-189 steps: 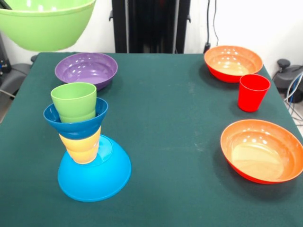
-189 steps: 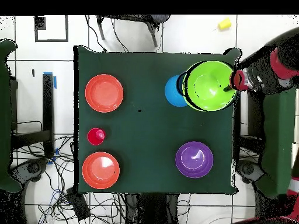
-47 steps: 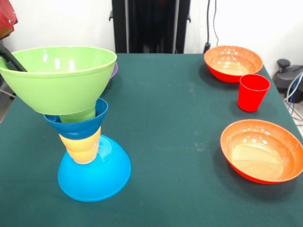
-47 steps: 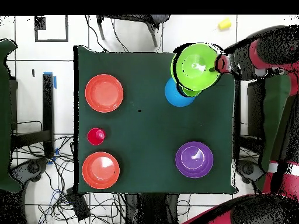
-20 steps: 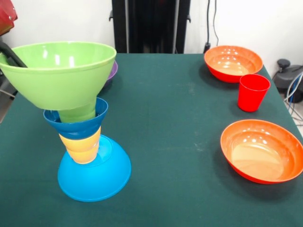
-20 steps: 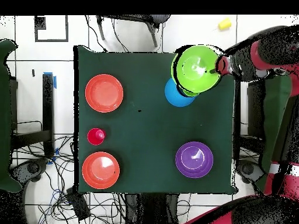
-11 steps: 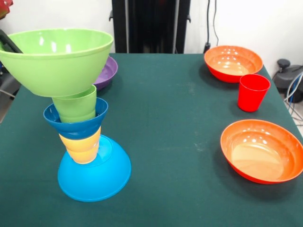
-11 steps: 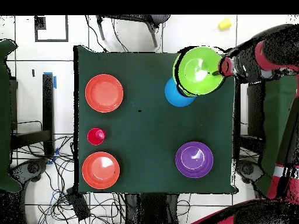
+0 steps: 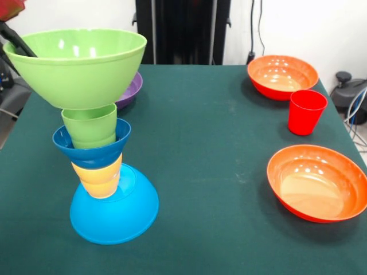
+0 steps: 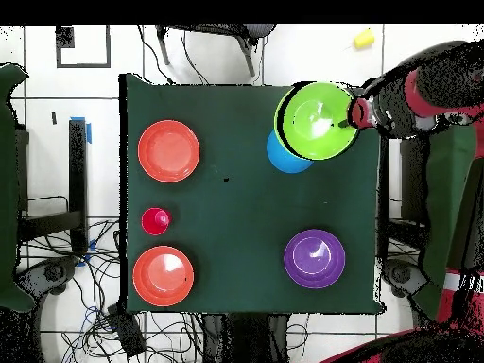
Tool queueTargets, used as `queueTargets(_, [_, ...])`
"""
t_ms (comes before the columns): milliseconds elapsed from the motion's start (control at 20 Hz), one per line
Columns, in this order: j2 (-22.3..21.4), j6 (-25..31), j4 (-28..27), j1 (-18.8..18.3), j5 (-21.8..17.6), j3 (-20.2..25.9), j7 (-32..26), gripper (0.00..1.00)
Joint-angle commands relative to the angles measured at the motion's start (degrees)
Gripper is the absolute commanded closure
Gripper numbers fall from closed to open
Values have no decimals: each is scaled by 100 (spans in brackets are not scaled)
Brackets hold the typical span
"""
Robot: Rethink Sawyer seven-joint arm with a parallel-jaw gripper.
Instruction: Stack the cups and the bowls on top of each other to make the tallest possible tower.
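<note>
The tower stands at the front view's left: an upturned light-blue bowl (image 9: pixel 114 211), yellow cups (image 9: pixel 97 175), the small dark-blue bowl (image 9: pixel 92 148) and the green cup (image 9: pixel 89 126). The large green bowl (image 9: pixel 77 66) sits upright, its base at the green cup's rim. I cannot tell whether it rests there. My gripper (image 9: pixel 23 47) is shut on the bowl's left rim. It also shows in the overhead view (image 10: pixel 352 115), beside the green bowl (image 10: pixel 317 121) that covers most of the light-blue bowl (image 10: pixel 279 161). The red cup (image 9: pixel 306 112) stands apart.
The purple bowl (image 9: pixel 131 89) sits behind the tower, partly hidden, and shows whole in the overhead view (image 10: pixel 314 258). Two orange bowls (image 9: pixel 282 75) (image 9: pixel 318 181) flank the red cup on the table's other side. The arm (image 10: pixel 430 85) reaches in over the table edge.
The green bowl came down from high up to low and tilted over the green cup. In the last second it rose and levelled, uncovering the green cup.
</note>
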Motion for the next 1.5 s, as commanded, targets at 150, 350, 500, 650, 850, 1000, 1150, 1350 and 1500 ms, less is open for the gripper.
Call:
queueTargets(150, [91, -400, 589, 92, -362, -137, -1428, 100])
queueTargets(350, [98, -463, 571, 82, -374, -124, -1453, 100])
queueTargets(500, [76, -386, 534, 81, -456, -158, -1541, 100])
queueTargets(650, [61, -325, 504, 63, -458, -126, -1644, 100])
queueTargets(850, [78, -171, 401, 106, -520, -159, -1641, 100])
queueTargets(1000, [77, -163, 398, 97, -534, -160, -1656, 100])
queueTargets(1150, [67, -121, 403, 106, -564, -180, -1639, 100])
queueTargets(1350, [61, -80, 381, 107, -586, -176, -1662, 100])
queueTargets(1500, [67, -48, 366, 121, -656, -213, -1670, 100])
